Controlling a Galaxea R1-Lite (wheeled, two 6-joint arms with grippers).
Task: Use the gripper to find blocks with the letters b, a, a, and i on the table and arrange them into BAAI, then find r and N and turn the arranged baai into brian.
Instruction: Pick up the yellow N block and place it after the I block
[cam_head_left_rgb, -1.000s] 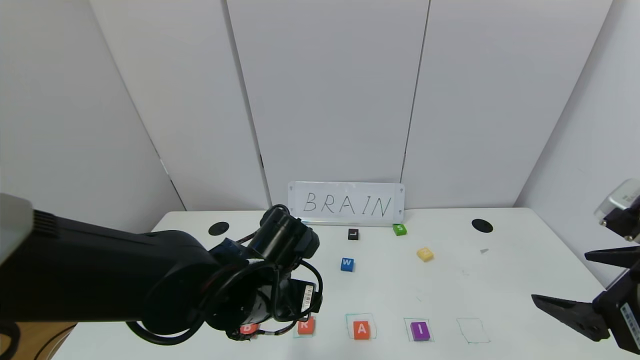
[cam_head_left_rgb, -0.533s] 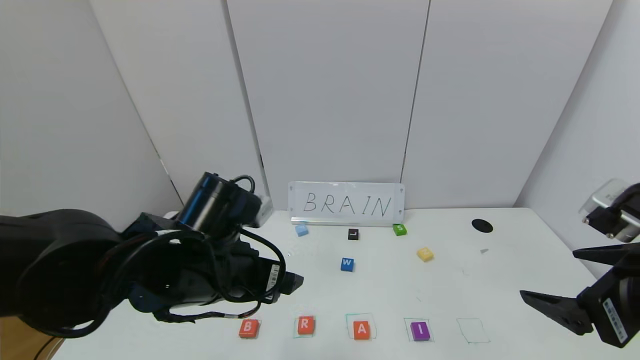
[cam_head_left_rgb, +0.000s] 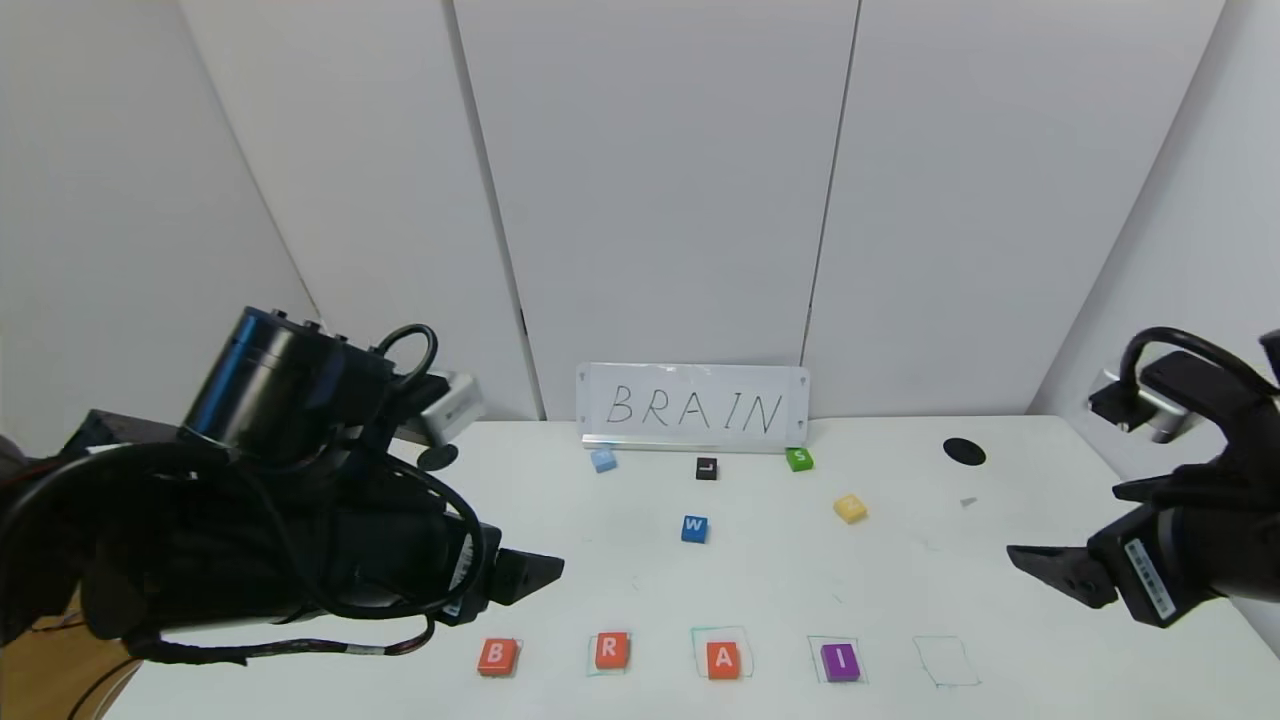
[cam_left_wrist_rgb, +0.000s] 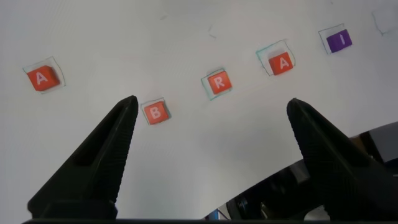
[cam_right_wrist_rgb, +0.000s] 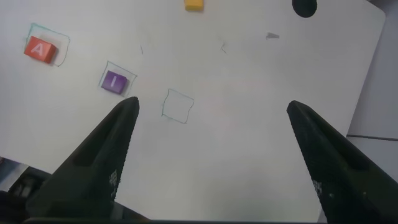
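Orange blocks (cam_head_left_rgb: 610, 651) lettered B, R, A in white and a purple I are seen on the white table (cam_head_left_rgb: 900, 570), marked with green outlines; N (cam_head_left_rgb: 850, 508) is pale yellow.

Left claw (cam_head_left_rgb: 530, 575) lifted off R (cam_head_left_rgb: 611, 650), right claw (cam_head_left_rgb: 1040, 565) advancing

White table (cam_head_left_rgb: 1000, 600) strewn with lettered blocks (cam_head_left_rgb: 723, 660)

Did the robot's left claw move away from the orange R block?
Yes. The left gripper, once right over the R block, has pulled back toward the robot's left and up; now it hangs above the B block, jaws open.
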